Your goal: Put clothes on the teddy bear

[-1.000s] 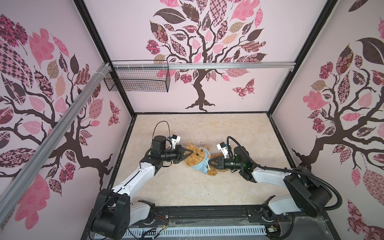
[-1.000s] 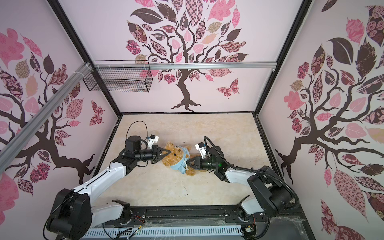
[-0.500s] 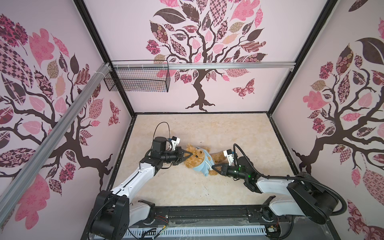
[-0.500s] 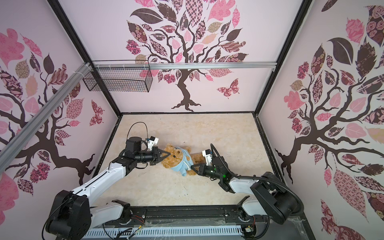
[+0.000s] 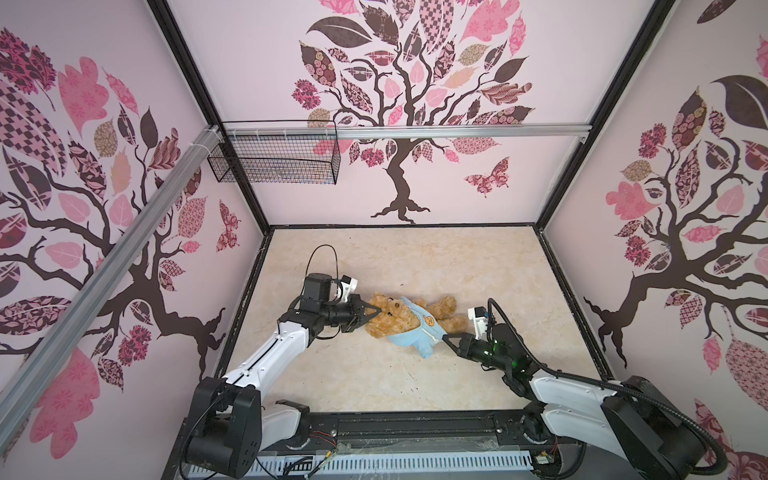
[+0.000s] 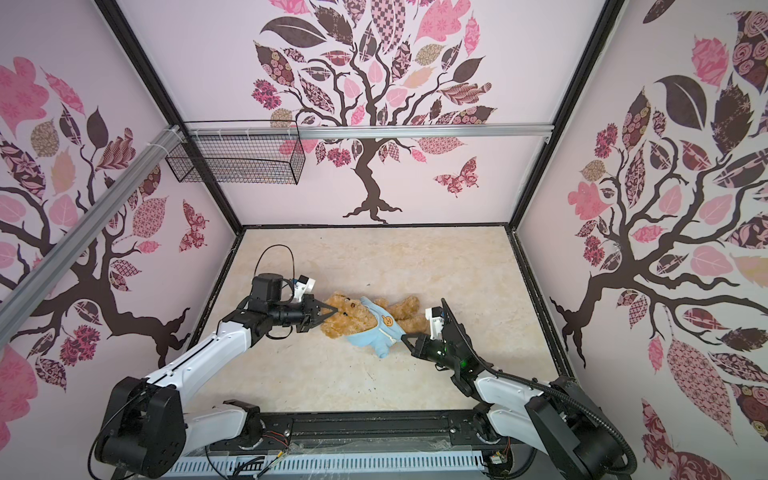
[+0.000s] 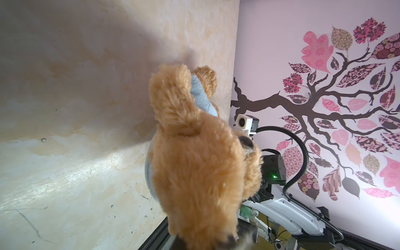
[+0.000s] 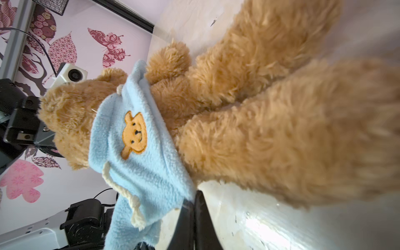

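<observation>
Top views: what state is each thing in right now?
Fluffy golden-brown plush teddy bear: held up by its head, legs bare.
Light-blue fleece shirt: bunched around the bear's chest, one sleeve limp.
Left hand: shut on the bear's head.
Right hand: shut on the shirt's hem.
Black wire basket: hanging from the rail.

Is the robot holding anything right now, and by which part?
The left end effector pinches the teddy bear by its head; the right end effector pinches the blue shirt at its hem.

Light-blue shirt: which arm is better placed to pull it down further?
Probably right: the right end effector is shut on the shirt hem; the left end effector holds the teddy bear's head.
</observation>
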Robot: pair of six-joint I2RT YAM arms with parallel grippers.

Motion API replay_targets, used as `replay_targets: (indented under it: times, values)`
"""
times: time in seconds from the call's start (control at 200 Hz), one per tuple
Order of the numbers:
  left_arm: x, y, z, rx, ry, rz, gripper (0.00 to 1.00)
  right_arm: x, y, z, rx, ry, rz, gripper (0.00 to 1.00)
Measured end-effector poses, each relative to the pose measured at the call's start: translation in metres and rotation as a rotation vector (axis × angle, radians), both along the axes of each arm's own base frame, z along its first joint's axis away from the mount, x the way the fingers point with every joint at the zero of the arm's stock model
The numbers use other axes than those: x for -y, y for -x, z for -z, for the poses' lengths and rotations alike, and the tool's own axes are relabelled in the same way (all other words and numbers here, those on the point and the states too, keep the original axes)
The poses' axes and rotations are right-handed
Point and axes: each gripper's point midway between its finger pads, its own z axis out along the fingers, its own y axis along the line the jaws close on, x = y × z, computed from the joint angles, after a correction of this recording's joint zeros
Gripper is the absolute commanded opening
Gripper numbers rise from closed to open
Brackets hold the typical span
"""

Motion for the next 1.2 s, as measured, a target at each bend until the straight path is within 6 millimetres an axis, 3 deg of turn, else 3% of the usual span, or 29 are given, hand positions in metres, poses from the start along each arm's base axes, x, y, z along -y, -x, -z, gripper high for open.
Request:
replay_targets:
  times: [0.32,0.53,0.68,0.82,1.0,1.2]
  values:
    - [0.006,-0.001,-0.004,0.023,0.006,0.057,0.0,0.002,-0.007,-0.001,0.069,0.063,-0.013,0.0]
    - [0.028,0.01,-0.009,0.208,-0.081,0.196,0.0,-0.009,-0.016,-0.024,0.129,0.124,-0.114,0.24]
    - [0.024,0.01,0.0,0.29,-0.151,0.234,0.0,-0.007,-0.018,-0.053,0.196,0.172,-0.134,0.4]
    - [0.02,0.01,0.006,0.369,-0.216,0.269,0.0,0.007,-0.02,-0.07,0.223,0.207,-0.115,0.45]
    - [0.02,0.015,-0.004,0.586,-0.29,0.336,0.0,0.011,-0.025,-0.064,0.146,0.139,-0.139,0.45]
    - [0.027,0.035,-0.017,0.887,-0.333,0.457,0.0,-0.014,-0.024,-0.065,0.086,-0.014,-0.242,0.26]
